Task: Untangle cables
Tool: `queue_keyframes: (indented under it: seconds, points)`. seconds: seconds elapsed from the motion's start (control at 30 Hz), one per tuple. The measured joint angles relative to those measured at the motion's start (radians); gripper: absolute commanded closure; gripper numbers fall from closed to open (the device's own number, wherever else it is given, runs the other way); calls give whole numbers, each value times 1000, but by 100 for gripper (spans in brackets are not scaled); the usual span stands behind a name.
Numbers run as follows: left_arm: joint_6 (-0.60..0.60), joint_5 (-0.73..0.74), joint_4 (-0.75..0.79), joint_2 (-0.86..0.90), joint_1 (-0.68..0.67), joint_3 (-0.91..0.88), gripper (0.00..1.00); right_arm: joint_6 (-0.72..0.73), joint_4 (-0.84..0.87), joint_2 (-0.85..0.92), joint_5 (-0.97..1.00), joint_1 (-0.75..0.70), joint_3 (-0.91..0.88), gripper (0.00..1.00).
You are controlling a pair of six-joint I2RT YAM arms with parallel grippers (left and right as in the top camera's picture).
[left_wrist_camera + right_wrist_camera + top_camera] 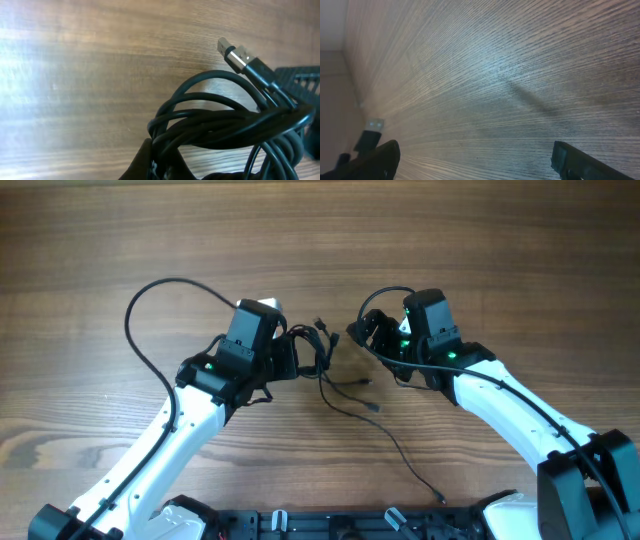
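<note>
The cables point(322, 352) are a knotted bundle of thin black cords between my two grippers at the table's middle. One cord point(400, 452) trails off toward the front right, and a shorter end point(372, 407) lies beside it. My left gripper point(300, 358) is shut on the bundle. In the left wrist view its fingers point(160, 167) pinch the coiled cords point(225, 120), and a USB plug point(234, 52) sticks up out of them. My right gripper point(360, 330) is just right of the bundle, open and empty point(480, 160). A plug point(372, 127) shows beside its left finger.
The wooden table point(320, 240) stretches out behind both arms. The left arm's own thicker black cable point(140, 300) loops out to the left. The arm bases and a black rail point(320, 525) line the front edge.
</note>
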Motion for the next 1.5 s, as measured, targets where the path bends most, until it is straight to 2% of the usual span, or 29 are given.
queue_keyframes:
  seconds: [0.13, 0.2, 0.3, 0.5, 0.7, 0.83, 0.9, 0.97, 1.07, 1.1, 1.17, 1.5]
  points:
    - [-172, 8, -35, 0, 0, 0, 91, 0, 0, 0, 0, 0, 0, 0]
    - [-257, 12, -48, 0, 0, 0, 87, 0, 0, 0, 0, 0, 0, 0]
    - [-316, 15, -50, 0, 0, 0, 84, 0, 0, 0, 0, 0, 0, 0]
    - [-369, 21, -50, 0, 0, 0, 84, 0, 0, 0, 0, 0, 0, 0]
    - [-378, 21, -50, 0, 0, 0, 79, 0, 0, 0, 0, 0, 0, 0]
    - [-385, 21, -52, 0, 0, 0, 65, 0, 0, 0, 0, 0, 0, 0]
    - [-388, 21, -63, 0, 0, 0, 49, 0, 0, 0, 0, 0, 0, 0]
    - [-383, 8, -82, 0, 0, 0, 28, 0, 0, 0, 0, 0, 0, 0]
    - [-343, -10, -95, 0, 2, 0, 12, 0, 0, 0, 0, 0, 0, 0]
    - [-336, -12, -95, 0, 6, 0, 2, 0, 0, 0, 0, 0, 0, 0]
    - [-312, -17, -95, 0, 19, 0, 0, 0, 0, 0, 0, 0, 0, 0]
    - [-300, -14, -106, 0, 85, 0, 0, 0, 0, 0, 0, 0, 0, 0]
